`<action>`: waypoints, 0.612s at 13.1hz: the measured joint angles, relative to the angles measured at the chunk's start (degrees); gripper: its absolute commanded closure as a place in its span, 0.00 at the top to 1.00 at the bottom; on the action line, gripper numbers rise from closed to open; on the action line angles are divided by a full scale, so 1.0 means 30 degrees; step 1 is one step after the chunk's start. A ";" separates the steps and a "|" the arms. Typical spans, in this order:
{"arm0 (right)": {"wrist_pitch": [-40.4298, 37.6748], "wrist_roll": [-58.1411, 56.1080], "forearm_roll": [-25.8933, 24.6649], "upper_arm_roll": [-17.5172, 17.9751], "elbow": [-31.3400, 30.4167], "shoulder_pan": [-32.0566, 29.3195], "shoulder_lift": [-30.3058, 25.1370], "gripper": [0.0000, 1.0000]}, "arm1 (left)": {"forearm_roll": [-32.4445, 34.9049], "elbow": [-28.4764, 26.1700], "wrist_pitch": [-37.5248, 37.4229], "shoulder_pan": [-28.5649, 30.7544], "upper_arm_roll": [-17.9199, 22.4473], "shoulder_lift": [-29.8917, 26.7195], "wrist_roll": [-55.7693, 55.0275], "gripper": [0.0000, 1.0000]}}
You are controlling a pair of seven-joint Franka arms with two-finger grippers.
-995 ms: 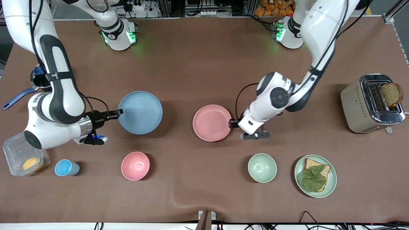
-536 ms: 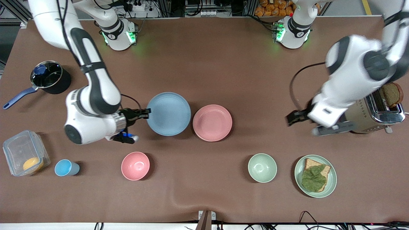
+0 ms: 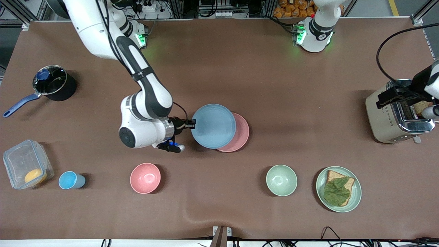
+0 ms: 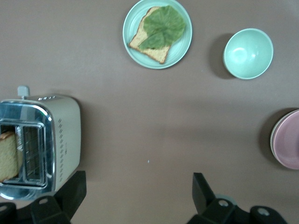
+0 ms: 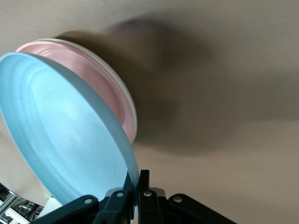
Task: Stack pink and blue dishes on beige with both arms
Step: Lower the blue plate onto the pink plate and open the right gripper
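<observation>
Front view: right tool [image 3: 190, 123] holds blue plate [image 3: 213, 126] over pink plate [image 3: 240, 135].

I see the blue plate [image 3: 213, 126] covering most of the pink plate [image 3: 241, 134]; beige plate mostly hidden under pink; left arm cut off at frame edge.

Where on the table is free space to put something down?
Bare table lies between the arm bases and the blue plate, and between the pink plate and the toaster. The row nearest the camera, blue cup to sandwich plate, has a wide gap between the pink and green bowls.
</observation>
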 measured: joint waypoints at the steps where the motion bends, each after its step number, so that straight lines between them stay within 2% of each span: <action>1: 0.0509 0.0001 0.0244 0.0001 -0.0002 0.0334 0.0227 0.00 | 0.0000 0.0063 -0.0281 0.0021 -0.0039 0.0005 0.0001 1.00; 8: 0.2317 0.0012 0.0646 -0.0002 0.0004 0.1334 0.1096 0.00 | -0.0046 0.0525 -0.1565 0.0014 -0.0328 -0.0364 0.0001 1.00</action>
